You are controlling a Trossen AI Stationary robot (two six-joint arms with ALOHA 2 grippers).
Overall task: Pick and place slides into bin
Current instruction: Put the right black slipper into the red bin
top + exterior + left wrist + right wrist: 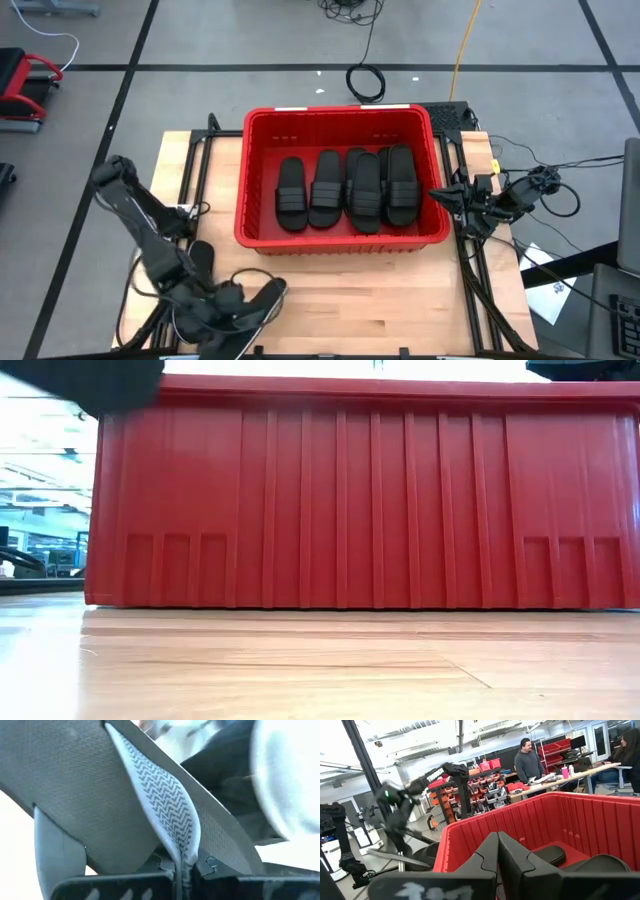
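No writing is readable. The left gripper (232,332) pinches a slide's (268,298) edge near the table's (400,300) front. The right gripper (440,196), pressed together, waits beside the bin (340,120).

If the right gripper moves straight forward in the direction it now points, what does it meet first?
Probably the slides lying in the bin. The right gripper, fingers shut, points over the bin's near rim into its inside, where black sandals lie just ahead. If it travels level, it might pass over them and reach the far red wall instead; depth is unclear.

no readable text, no labels, no brands, no numbers on anything
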